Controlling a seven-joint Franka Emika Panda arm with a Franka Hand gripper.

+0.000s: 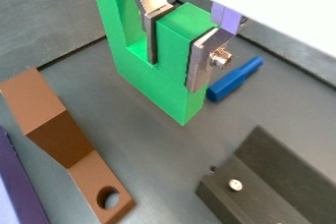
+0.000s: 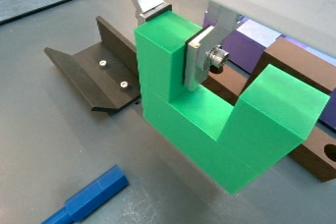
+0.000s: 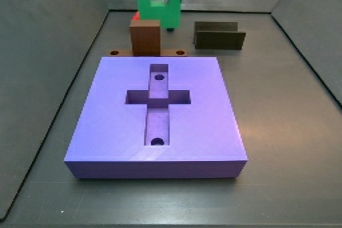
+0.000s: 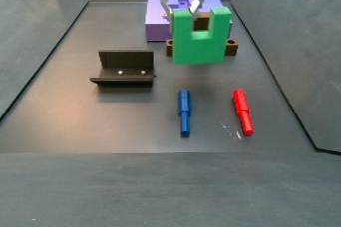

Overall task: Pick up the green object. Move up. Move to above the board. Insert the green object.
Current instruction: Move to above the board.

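the claw (image 1: 175,33) is clamped on one upright prong of the green object (image 1: 151,56); in both wrist views a silver finger with its dark pad lies flat against the outer face of that prong and the other finger sits in the slot between the two prongs. in a wrist view the pad (image 2: 199,59) presses the side of the prong while the second prong stands free beside it. the green object (image 4: 201,36) hangs under the claw (image 4: 198,10) with its prongs pointing up and its solid base down; in a side view it appears lifted off the worktop (image 4: 120,112), just in front of the board (image 4: 160,19). in a side view the green object (image 3: 160,9) is up at the far end of the enclosure, beyond the far edge of the board (image 3: 107,122) and not over it, above the brown-orange block (image 3: 143,34).

the green object is a bright, matte green u shape with square-cut edges, a deep rectangular slot and a thick base, far smaller than the board.

the purple board lies flat with its cross-shaped recess (image 3: 158,96) and two round holes facing up. the fixture (image 4: 123,69) stands on the worktop to one side, and a blue rod (image 4: 185,112) and a red rod (image 4: 242,111) lie side by side, well apart from the claw.
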